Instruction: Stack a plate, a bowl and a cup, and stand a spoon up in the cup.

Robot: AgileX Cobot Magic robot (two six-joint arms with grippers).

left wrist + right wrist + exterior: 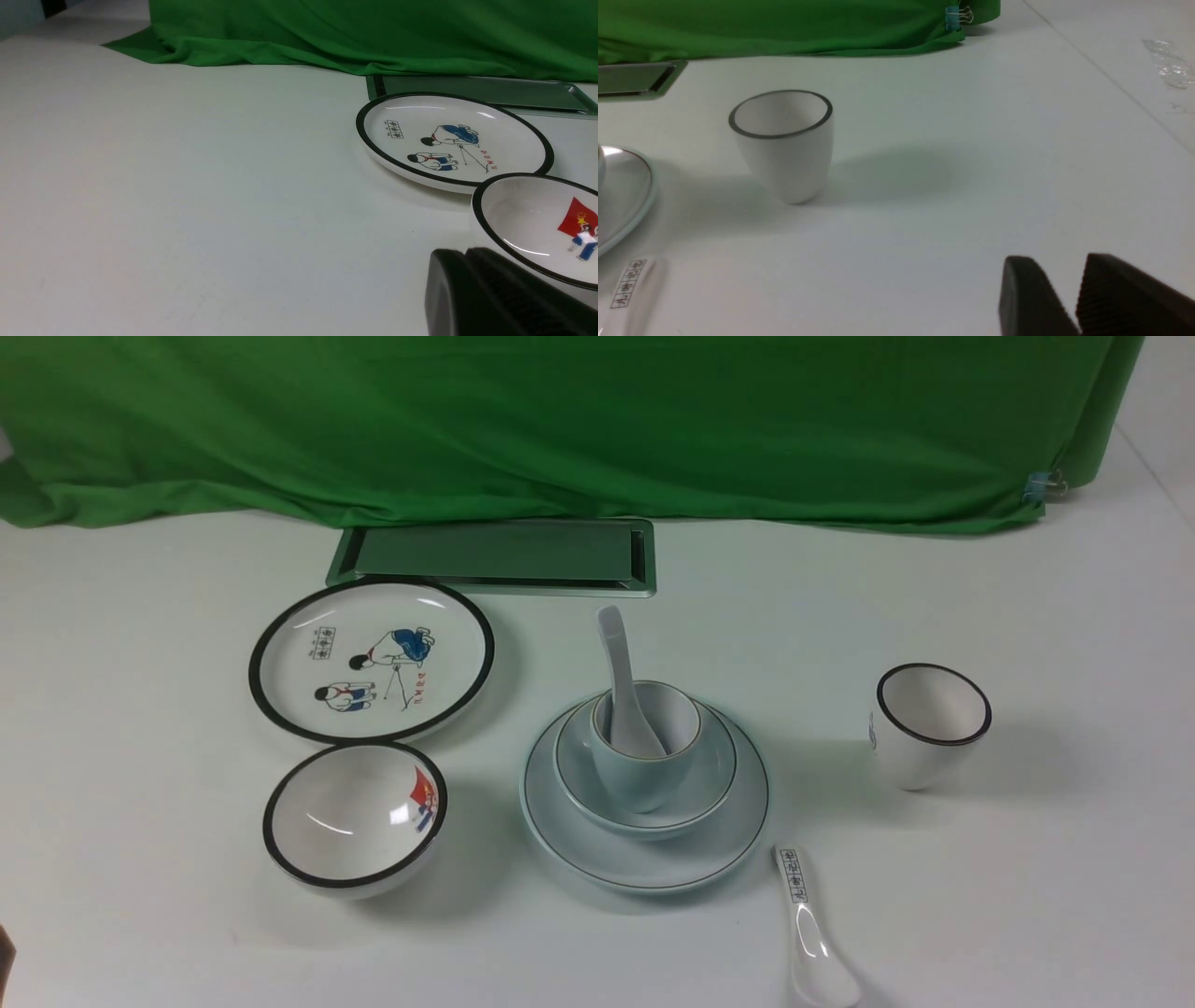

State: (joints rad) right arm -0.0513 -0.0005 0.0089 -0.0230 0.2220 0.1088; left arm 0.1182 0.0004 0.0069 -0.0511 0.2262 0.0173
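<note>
The left gripper (467, 254) shows only in its own wrist view: its two dark fingers lie pressed together with no gap, and they hold nothing. The right gripper (1078, 270) shows in its wrist view with a gap between the fingers, part open, also empty. Both hang over bare white table (140, 728). The front view shows neither gripper.

Only the front view shows the whole stack near the middle of the table: the pale blue plate (644, 859) at the bottom, the pale blue bowl (714, 779) on it, the small pale blue cup (644, 775) inside the bowl, and the plain white spoon (621, 681) standing in the cup, its handle leaning away to the back left.

The left wrist view shows the cartoon plate (453, 140) and the black-rimmed bowl (537, 224), both empty. The right wrist view shows the black-rimmed cup (784, 144), empty, and the spoon with printed characters (630, 284) beside the plate's edge.
</note>
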